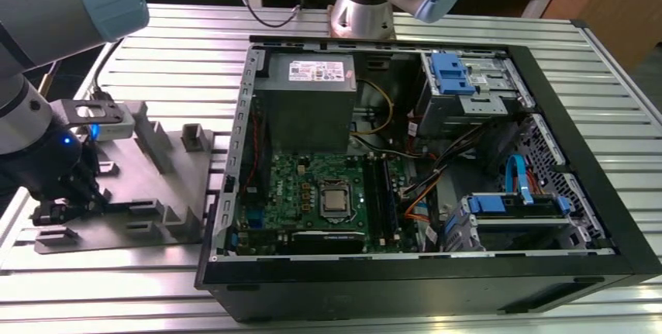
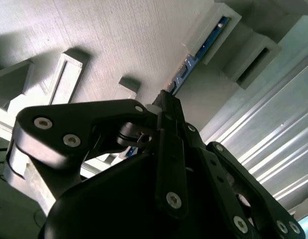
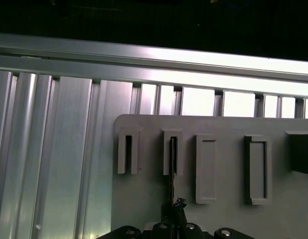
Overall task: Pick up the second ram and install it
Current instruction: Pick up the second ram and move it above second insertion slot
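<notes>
The gripper's (image 2: 166,99) black, jointed metal fingers (image 2: 170,117) are pinched together on the thin edge of the second ram (image 2: 203,44). The ram is a flat blue-green strip standing on edge in a slotted block of the matte grey tray (image 3: 144,199). Other rectangular blocks stand near on both sides. At the exterior view's lower left, the tray sits on the ribbed aluminium table (image 1: 186,70), just beside the open black computer case (image 1: 590,218).

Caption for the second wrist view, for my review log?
Gripper closed on the second ram, which stands on edge in the grey tray's slotted blocks.
</notes>
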Motion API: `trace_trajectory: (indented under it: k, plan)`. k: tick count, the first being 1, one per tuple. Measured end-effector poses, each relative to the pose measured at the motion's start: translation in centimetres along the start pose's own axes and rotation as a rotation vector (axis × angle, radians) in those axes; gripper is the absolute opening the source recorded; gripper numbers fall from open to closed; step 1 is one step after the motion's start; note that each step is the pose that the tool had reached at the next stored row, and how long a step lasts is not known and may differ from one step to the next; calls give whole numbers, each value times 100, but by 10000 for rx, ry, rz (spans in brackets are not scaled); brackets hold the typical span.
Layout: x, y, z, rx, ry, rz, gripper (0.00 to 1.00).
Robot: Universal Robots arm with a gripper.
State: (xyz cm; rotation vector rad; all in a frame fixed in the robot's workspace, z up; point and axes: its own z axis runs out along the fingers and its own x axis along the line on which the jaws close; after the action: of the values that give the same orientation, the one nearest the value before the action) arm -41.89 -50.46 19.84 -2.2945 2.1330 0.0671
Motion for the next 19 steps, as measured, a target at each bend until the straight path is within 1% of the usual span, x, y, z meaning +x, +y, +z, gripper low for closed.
trace_trajectory:
  k: [5,6,9,10,14,17,19]
  plan:
    - [-1,0,0,0,0,2,9]
    - [-1,0,1,4,-2,84,9]
    - [-1,-1,1,19,-12,540,9]
    - [-1,0,2,21,-14,598,9]
    - [-1,0,1,23,-15,603,9]
    - [-2,1,-27,23,-14,604,9]
    - [-2,1,-30,24,-15,603,9]
